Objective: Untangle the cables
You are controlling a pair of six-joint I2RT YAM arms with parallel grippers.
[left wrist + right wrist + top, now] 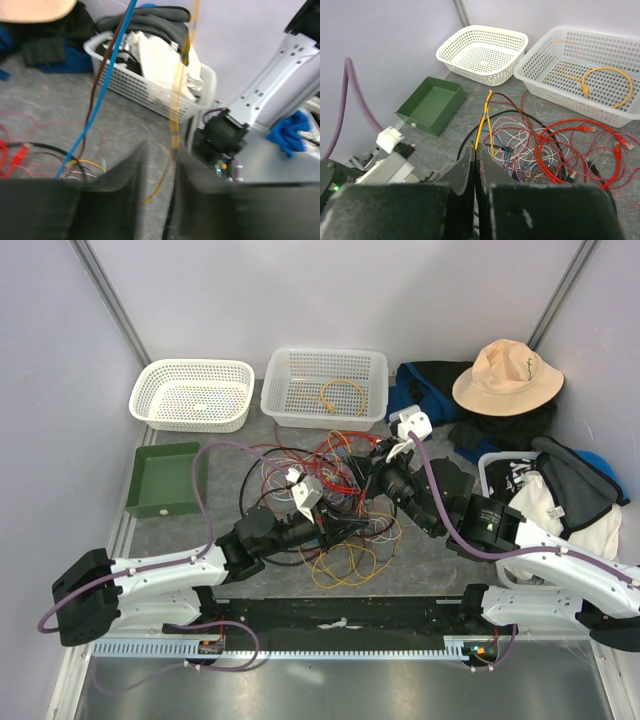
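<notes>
One tangle of cables (340,475) lies on the table (425,560) to the right of the single green tray (165,480), with red, white, yellow and black loops crossing one another. One more yellow cable (606,68) lies apart from the tangle, coiled in a basket. Two white baskets stand beyond the tray: the empty basket (190,366) is just behind it, and the cable basket (325,353) is further right. A third, the clothes basket (150,92), sits far to the right of the tray, with one tan hat (507,377) behind it.

The right fingers (481,170) are pressed almost together, leaving only a slit, and clamp a yellow strand of the tangle that rises from their tips. The left fingers (144,167) stand a narrow gap apart. One yellow strand runs through that gap, but blur hides whether it touches them.
</notes>
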